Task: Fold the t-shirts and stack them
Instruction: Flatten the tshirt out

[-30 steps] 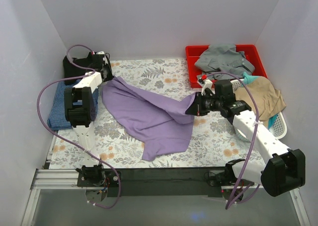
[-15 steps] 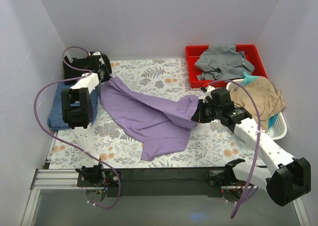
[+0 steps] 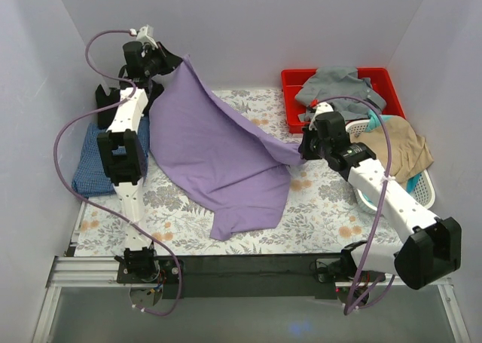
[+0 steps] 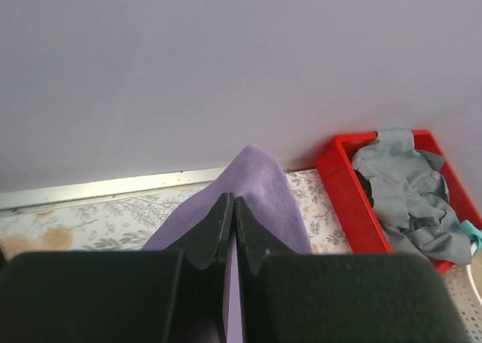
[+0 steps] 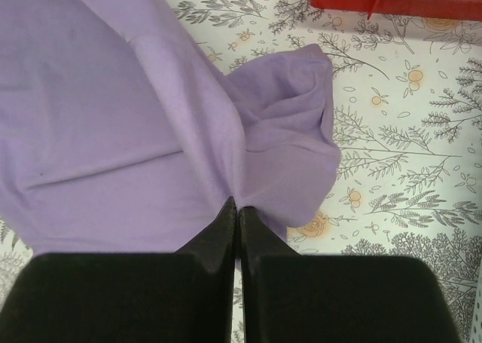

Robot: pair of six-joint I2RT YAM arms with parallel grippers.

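Overhead only, blue checked t-shirt (image 3: 89,166) at left; left fingers (image 4: 215,226), right fingers (image 5: 222,228) both tight on lilac t-shirt (image 3: 218,154).

lab test cell: plain white walls (image 3: 241,34), aluminium rail (image 3: 83,269).

High rear overview; close wrist views, left toward the back wall (image 4: 226,56), right downward; lilac t-shirt (image 3: 218,154) in all.

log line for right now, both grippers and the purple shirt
left gripper: shut on lilac t-shirt, high by back wall | right gripper: shut on lilac t-shirt, mid-table | shirt: hung between them, lower edge on table
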